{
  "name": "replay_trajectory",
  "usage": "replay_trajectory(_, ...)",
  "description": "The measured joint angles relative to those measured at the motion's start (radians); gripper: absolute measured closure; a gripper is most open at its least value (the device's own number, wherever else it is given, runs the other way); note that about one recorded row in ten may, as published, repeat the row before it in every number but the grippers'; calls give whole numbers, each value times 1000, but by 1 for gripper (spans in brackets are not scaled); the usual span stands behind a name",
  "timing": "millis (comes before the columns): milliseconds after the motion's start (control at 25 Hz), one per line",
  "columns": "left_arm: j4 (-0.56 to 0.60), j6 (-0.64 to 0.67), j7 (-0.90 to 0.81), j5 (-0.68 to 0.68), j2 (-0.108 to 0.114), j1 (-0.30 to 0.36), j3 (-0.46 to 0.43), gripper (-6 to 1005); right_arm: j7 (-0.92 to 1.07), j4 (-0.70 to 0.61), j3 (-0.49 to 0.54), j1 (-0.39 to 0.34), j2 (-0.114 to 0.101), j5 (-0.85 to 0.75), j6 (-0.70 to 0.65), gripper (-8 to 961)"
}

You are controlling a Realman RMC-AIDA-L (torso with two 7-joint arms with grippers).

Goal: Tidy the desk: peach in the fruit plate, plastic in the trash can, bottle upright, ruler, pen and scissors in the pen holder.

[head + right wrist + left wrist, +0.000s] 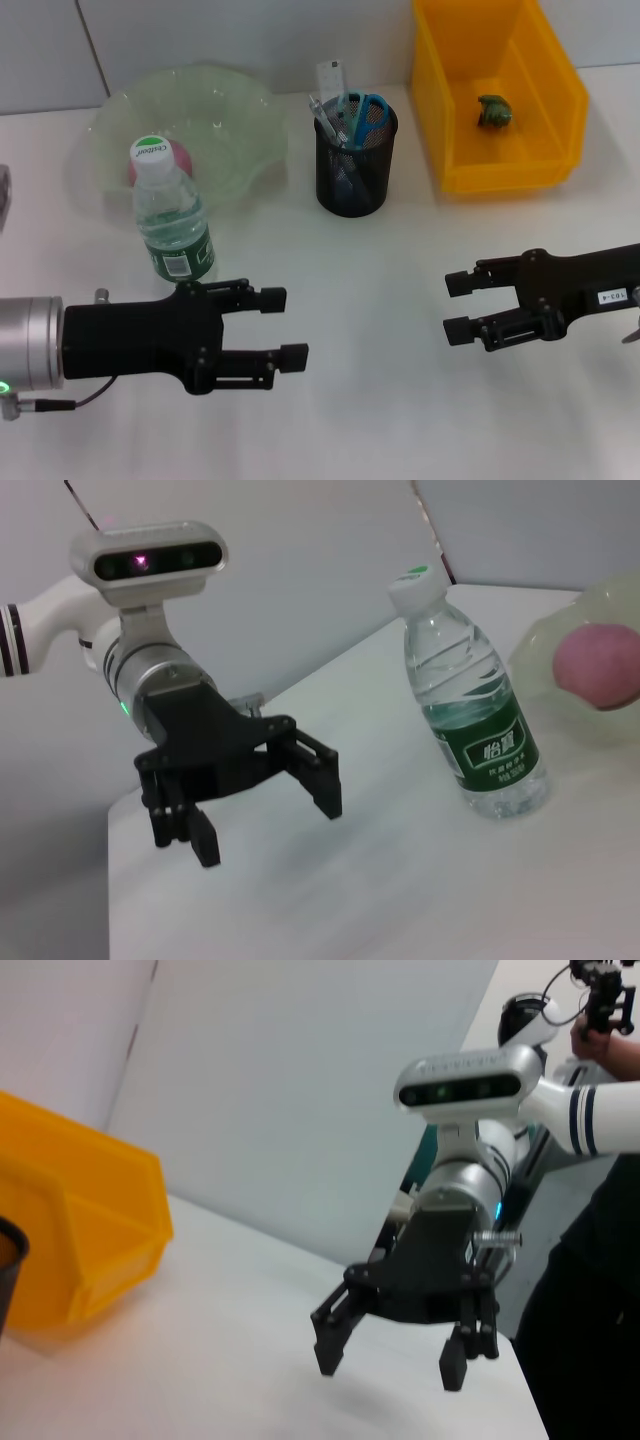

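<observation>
My left tool [285, 328] hangs empty over the bench [380, 290] at about 7 o'clock in the head view, its jaws spread wide. My right tool [460, 306] hangs at about 4 o'clock, also parted and holding nothing.

The bottle [172, 222] stands upright just beyond my left tool, near 9 o'clock, white cap on and partly filled. I judge it moderately heavy, with thin, smooth plastic walls that would give under a hard squeeze and could slip; if I had to move it, I would grip the labelled band low on the body.

The peach [180, 158] shows pink behind the bottle cap, lying in the fruit plate [240, 125] at 11 o'clock. It looks soft and roundish, so I would take it across its widest part with light pressure.

The pen holder [355, 160] at 12 o'clock carries the scissors [368, 115], the ruler [331, 82] and what I take for the pen [322, 112]; all stiff, light things best taken by the upper end.

The yellow trash can [500, 170] at 1 o'clock holds a crumpled green piece of plastic [494, 111], light and springy.

By my reckoning every item already sits in place.
</observation>
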Motion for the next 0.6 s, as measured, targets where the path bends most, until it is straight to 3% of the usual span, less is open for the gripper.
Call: replay_trajectory(600,2,11,9,11,-2,1,-1,207,-8,-3,2,-3,14,5,-3,126)
